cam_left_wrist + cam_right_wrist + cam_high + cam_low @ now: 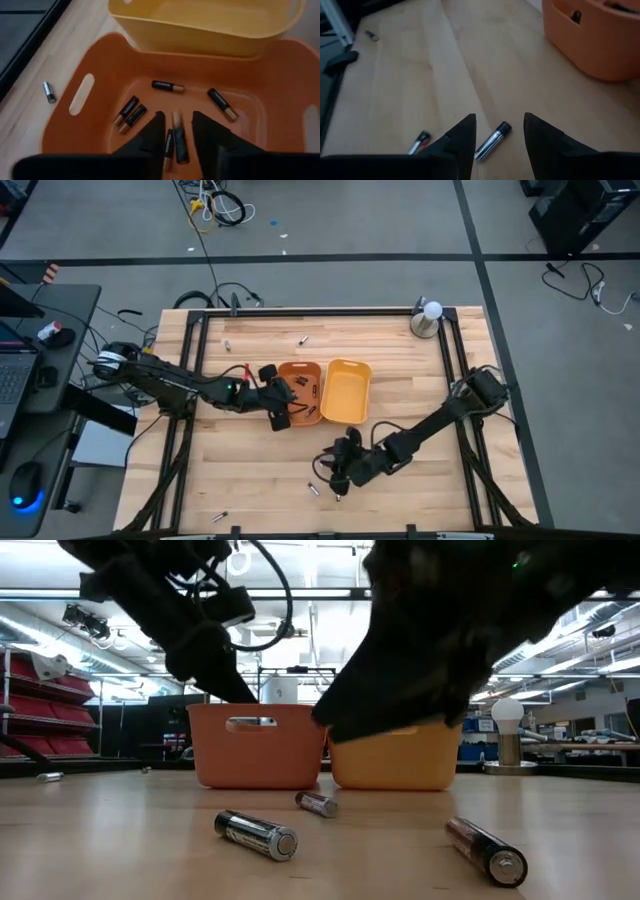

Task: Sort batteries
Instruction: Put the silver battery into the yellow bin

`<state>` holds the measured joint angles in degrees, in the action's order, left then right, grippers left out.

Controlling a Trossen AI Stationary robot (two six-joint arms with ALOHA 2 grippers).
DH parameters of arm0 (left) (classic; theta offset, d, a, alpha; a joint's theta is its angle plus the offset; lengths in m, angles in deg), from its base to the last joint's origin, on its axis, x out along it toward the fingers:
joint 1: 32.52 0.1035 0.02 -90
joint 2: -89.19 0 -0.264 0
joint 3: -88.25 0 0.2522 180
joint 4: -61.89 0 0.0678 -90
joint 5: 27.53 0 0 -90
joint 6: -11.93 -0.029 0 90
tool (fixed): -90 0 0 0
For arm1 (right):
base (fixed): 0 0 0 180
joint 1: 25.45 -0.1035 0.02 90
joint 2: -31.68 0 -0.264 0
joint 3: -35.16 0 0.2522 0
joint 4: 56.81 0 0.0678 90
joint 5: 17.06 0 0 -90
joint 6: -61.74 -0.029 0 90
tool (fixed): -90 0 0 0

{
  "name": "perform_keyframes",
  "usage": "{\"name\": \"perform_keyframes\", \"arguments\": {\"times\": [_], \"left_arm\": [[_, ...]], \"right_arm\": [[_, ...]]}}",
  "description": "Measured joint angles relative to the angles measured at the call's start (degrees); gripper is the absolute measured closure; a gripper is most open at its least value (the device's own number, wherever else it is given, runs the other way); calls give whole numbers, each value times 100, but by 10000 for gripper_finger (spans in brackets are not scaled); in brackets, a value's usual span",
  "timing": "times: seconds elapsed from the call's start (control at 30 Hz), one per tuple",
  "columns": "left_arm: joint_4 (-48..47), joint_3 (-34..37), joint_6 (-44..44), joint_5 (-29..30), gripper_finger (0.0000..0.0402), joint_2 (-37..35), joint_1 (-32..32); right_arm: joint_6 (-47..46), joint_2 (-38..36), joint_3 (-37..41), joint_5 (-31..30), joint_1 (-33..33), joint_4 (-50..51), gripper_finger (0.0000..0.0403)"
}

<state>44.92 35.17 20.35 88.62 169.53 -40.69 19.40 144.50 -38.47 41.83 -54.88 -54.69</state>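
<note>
Several dark batteries lie on the floor of the orange tray; the yellow tray stands against its right side. My left gripper hangs open over the orange tray, and two batteries show in the gap between its fingers, apart from them. My right gripper is open above the table near its near edge. One battery lies flat on the wood between its fingers, untouched. Another battery lies beside it. In the low view three batteries rest on the table in front of the trays.
Loose batteries lie near the far edge and by the near edge. A metal cup with a white ball stands at the far right corner. Black rails frame the table. Bare wood stretches left of my right gripper.
</note>
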Motion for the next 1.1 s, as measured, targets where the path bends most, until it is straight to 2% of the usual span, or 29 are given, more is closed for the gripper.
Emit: {"name": "perform_keyframes", "arguments": {"times": [0.2, 0.3, 0.43, 0.57, 0.67, 0.8, 0.97, 1.1], "left_arm": [[221, 60, 112, 289, 223, 0, 34], [161, -67, 108, 295, 195, 0, 36], [167, -208, 146, 295, 187, -2, 32], [176, -257, 276, 295, 199, -2, 32], [151, -257, 419, 295, 209, -2, 21], [176, -257, 566, 245, 214, -2, 4], [220, -257, 604, 226, 215, -2, -95], [254, -257, 686, 228, 215, -15, -166]], "right_arm": [[186, 416, -2, 12, 31, -525, 222], [201, 586, -4, 65, 26, -598, 200], [203, 623, -6, 99, 37, -455, 165], [184, 608, -22, 95, 37, -114, 145], [-16, 582, -49, 87, 43, 315, 153], [-30, 573, -50, 52, 40, 643, 184], [199, 584, -19, 52, 22, 615, 227], [657, 594, 0, 68, -42, 392, 244]]}}
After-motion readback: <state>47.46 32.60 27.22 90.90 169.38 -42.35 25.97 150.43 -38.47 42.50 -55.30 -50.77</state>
